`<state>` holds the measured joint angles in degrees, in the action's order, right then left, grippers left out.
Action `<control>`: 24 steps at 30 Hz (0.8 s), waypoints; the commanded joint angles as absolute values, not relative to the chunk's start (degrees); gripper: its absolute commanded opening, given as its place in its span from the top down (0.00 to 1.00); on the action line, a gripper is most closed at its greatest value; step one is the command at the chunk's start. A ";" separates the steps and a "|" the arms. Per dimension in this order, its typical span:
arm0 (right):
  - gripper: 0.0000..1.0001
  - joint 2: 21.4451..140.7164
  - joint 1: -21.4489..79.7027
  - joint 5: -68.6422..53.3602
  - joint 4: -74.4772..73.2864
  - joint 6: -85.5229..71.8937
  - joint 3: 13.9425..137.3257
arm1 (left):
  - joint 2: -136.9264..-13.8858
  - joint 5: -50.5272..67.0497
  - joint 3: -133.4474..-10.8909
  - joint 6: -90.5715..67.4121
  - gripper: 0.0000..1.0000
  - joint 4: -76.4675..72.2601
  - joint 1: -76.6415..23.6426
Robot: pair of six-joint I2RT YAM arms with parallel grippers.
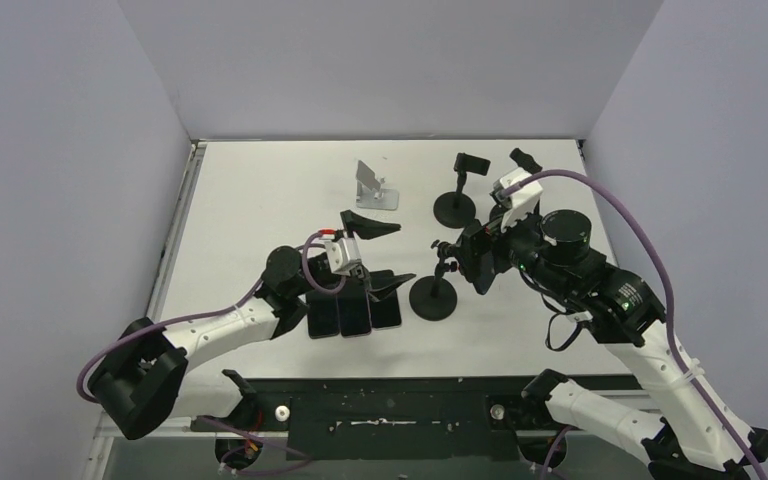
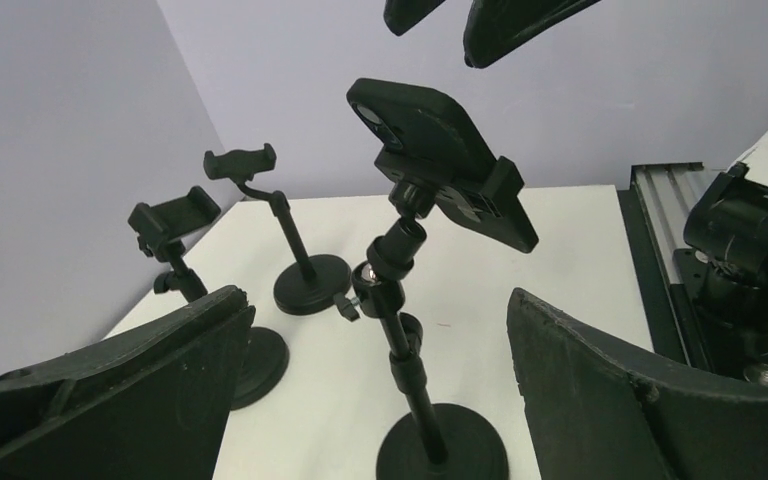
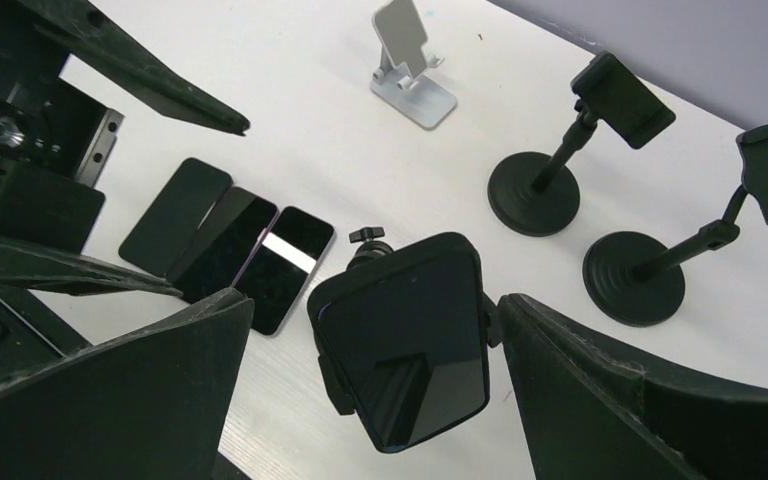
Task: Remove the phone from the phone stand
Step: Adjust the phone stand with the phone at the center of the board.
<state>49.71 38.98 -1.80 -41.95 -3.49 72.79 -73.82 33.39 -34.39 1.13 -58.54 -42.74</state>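
1. While clamped in the stand [image 1: 433, 298], the phone [image 3: 400, 340] sits raised above the table [image 1: 260, 200], tilted, with its dark screen facing the right wrist camera.
2. On the right claw [image 3: 375, 305] the jaws stand wide, with one finger [image 3: 120, 400] on each side of the phone. A clear gap shows on one side. On the other, the finger lies just beside the stand's clamp, and contact there cannot be told. The claw grips nothing.
3. From the top view, the right claw reaches in from the right and sits at the phone, above and to the right of the stand's base.
4. On the left claw [image 1: 405, 253] the jaws stand wide and hold nothing. It sits just left of the stand. The phone's back is ahead of it, higher than its fingers and apart from both.
5. Three other phones [image 1: 353, 313] lie flat, side by side on the table, below the left claw and near the stand's base.
6. Two more black stands [image 1: 455, 205] and a silver stand [image 1: 375, 188] are set farther back, apart from both claws.
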 commanded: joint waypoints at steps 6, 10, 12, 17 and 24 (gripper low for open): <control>0.00 50.50 38.58 -4.40 -42.80 2.40 70.84 | -65.00 30.15 -28.39 -1.95 0.03 -56.15 -43.48; 0.00 52.04 38.50 -5.44 -43.16 3.05 71.02 | -62.85 31.00 -26.43 -0.75 0.03 -54.88 -43.49; 0.00 53.02 38.48 -5.44 -43.47 3.29 70.85 | -62.88 31.32 -25.60 -0.76 0.03 -55.35 -43.67; 0.00 53.70 38.36 -2.63 -43.67 3.95 70.19 | -63.89 32.52 -24.71 -1.74 0.03 -57.60 -44.57; 0.00 52.99 38.16 -0.79 -43.65 4.61 68.37 | -64.05 32.50 -23.91 -1.17 0.03 -57.61 -46.06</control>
